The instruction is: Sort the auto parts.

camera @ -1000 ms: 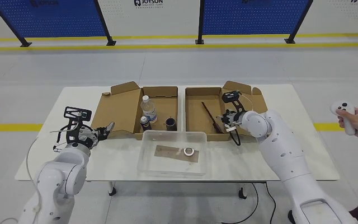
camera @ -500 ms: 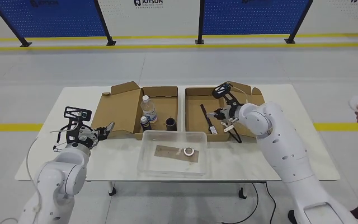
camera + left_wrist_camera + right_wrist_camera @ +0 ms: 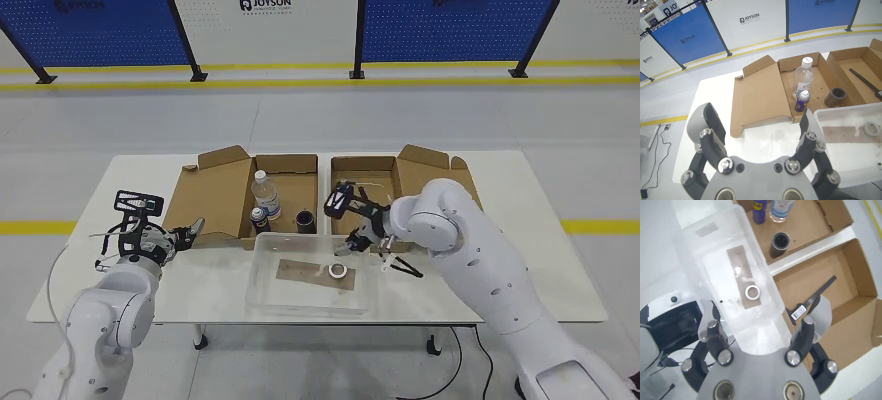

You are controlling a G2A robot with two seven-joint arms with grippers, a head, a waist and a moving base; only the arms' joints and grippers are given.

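**Hands.** We find the right gripper [image 3: 764, 308] above the clear tray [image 3: 757, 249], at the corner nearest the strip carton [image 3: 857, 275]. Its fingers are spread wide and hold nothing. We judge this stance a readiness to come down on the metal ring [image 3: 752, 292]. The left gripper [image 3: 761, 121] hangs well off the tray's opposite end, likewise spread and empty. There it leaves the tray free for the other arm.

**Task item.** The ring lies flat on a brown patch of the tray floor, apart from every wall. It appears to be the one sizeable part left unsorted.

**Surroundings.** Beyond the tray's far wall stand two open cartons.
- One holds the long black strip [image 3: 819, 291].
- The bottle carton [image 3: 783, 64] holds a clear bottle [image 3: 803, 77], a spray can [image 3: 802, 100] and a dark cylinder [image 3: 835, 96], all upright.

**Obstructions.** The tray wall rises near the right fingers. The ring sits low and flat, so we expect a pinch across its rim from above.
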